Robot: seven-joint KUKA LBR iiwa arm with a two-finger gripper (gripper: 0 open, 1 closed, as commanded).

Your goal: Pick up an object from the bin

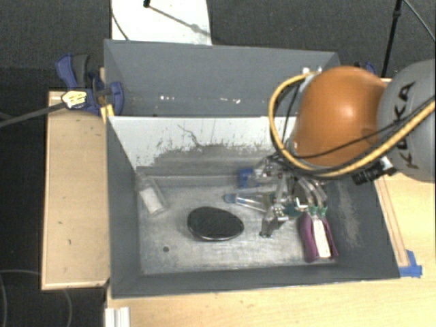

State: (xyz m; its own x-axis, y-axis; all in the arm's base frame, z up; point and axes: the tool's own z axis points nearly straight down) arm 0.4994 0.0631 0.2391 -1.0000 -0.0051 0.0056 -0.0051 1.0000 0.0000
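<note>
Grey metal bin [204, 80]. Claw [270, 225] is low over the floor's right half; cannot tell whether it is spread or pressed together.

Nearest things:
- flat black oval disc [214, 223], left
- purple-and-white bar [315, 238], right
- clear blue-capped tube [240, 199], just beside, likeliest target

Judgement: straddle the tube crosswise and close gently; it looks slick and may roll.

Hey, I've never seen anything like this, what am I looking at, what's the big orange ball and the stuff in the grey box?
One camera looks down, slightly from the side, into a grey metal bin. The orange dome is a cover on a robot arm reaching in from the right; beneath it the arm's hand hangs low over the bin floor. On the floor lie a flat black oval disc, a small clear piece at the left, two blue items by the hand, and a purple and white object at the right. I can't tell whether the hand holds anything.
</note>
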